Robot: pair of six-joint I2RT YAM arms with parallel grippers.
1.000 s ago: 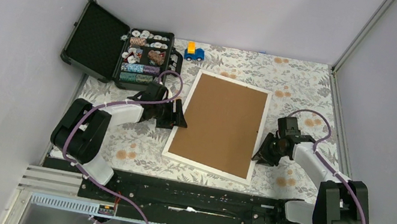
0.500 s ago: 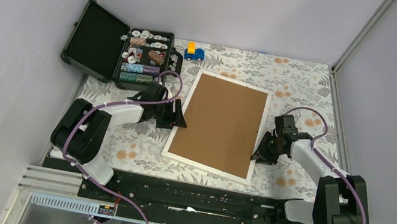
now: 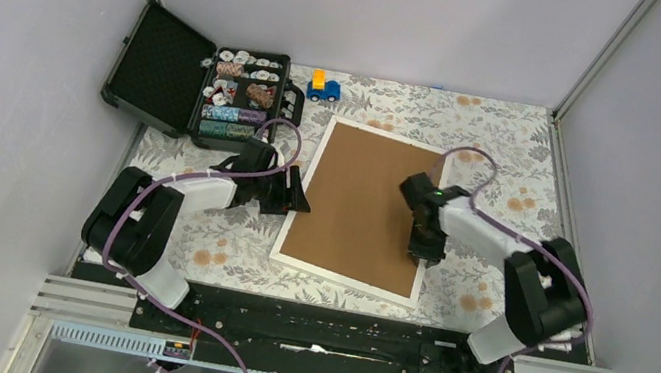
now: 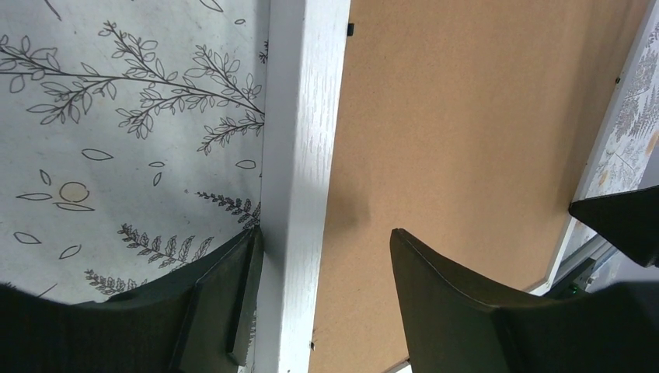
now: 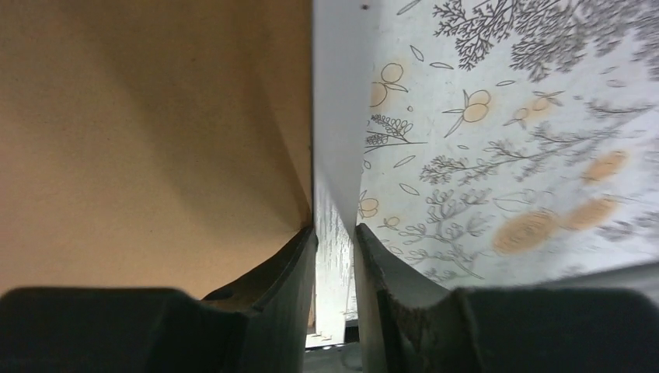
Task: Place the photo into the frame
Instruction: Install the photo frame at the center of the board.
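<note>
The frame (image 3: pixel 354 201) lies face down on the floral cloth, brown back up, white moulding around it. The photo is hidden. My left gripper (image 3: pixel 297 196) stands open astride the left moulding (image 4: pixel 299 155): one finger (image 4: pixel 217 303) rests against its outer side, the other (image 4: pixel 466 311) hangs over the brown back with a wide gap. My right gripper (image 3: pixel 425 253) reaches from over the brown back to the right edge. In the right wrist view it (image 5: pixel 334 229) is shut on the right moulding (image 5: pixel 338 140), which both fingers pinch.
An open black case (image 3: pixel 159 67) holding several poker chips (image 3: pixel 239 100) sits at the back left. A small blue toy car (image 3: pixel 324 87) stands behind the frame. Grey walls close in both sides, and a black rail (image 3: pixel 312 331) runs along the near edge.
My right arm has swung left, from outside the frame's right edge to above its brown back, its gripper staying at the right moulding. The left arm has barely moved.
</note>
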